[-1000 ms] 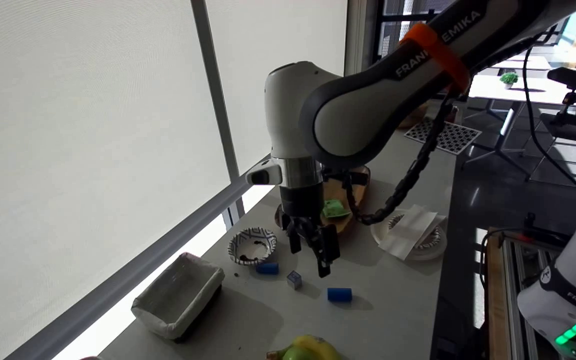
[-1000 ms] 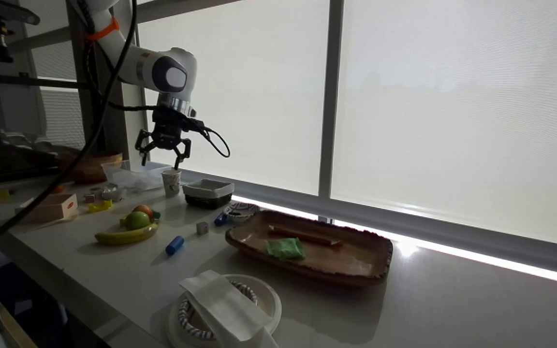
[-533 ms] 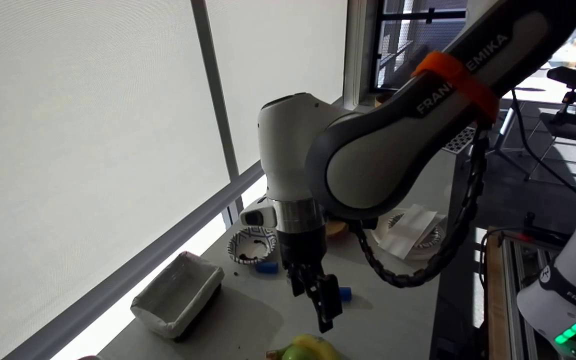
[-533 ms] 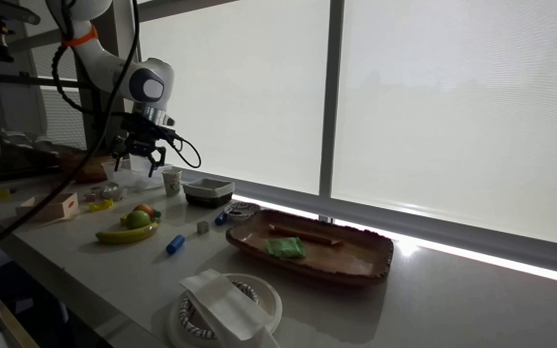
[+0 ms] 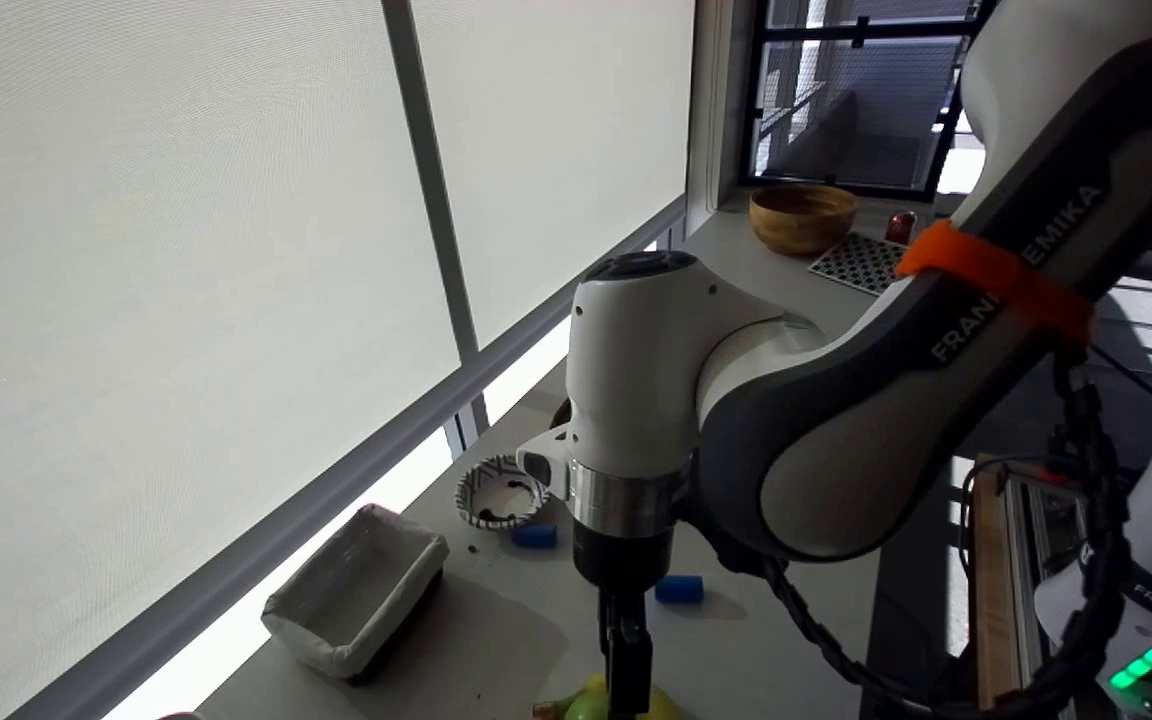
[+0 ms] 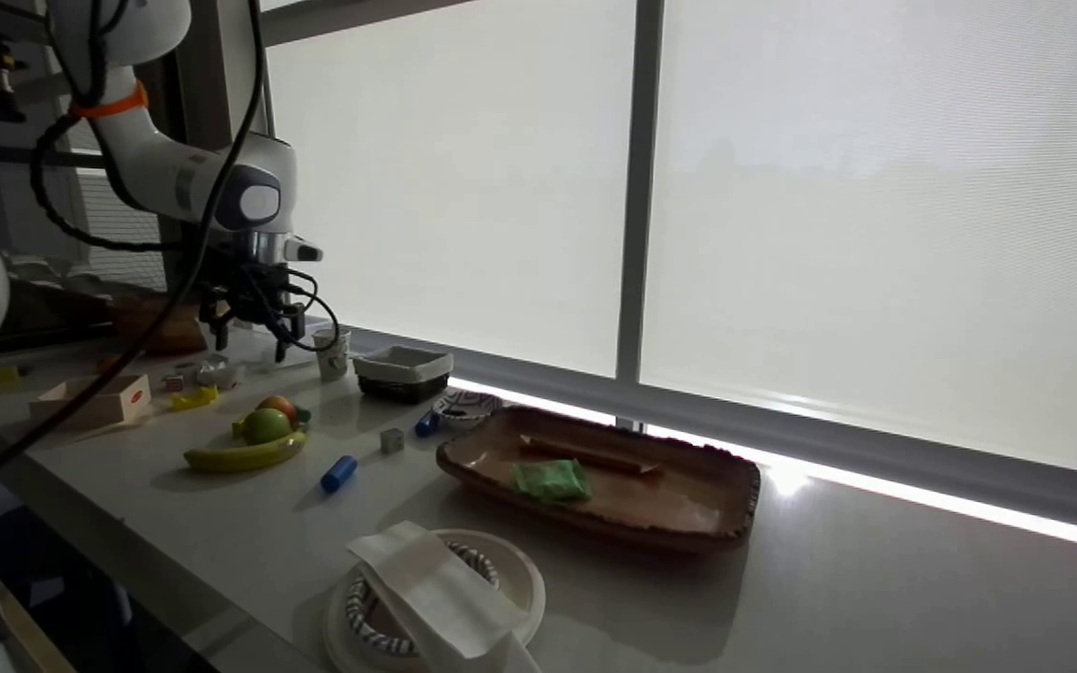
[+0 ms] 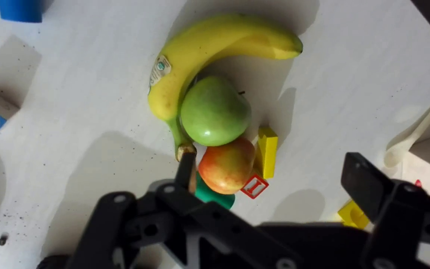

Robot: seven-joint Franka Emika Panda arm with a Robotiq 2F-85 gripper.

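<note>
1. One black two-fingered gripper — spread wide, holding nothing.
2. Round red-and-yellow fruit lies below it, just beside the smooth green apple.
3. Judgement: any descent calls for slow travel — clear of the curved yellow banana.

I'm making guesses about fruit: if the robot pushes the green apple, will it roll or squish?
The green apple would probably roll, since it looks round, though the banana curving beside it might block one way. It shines, so it may be slippery. It looks plump with no visible dents, so it's likely firm, not squishy.
</note>
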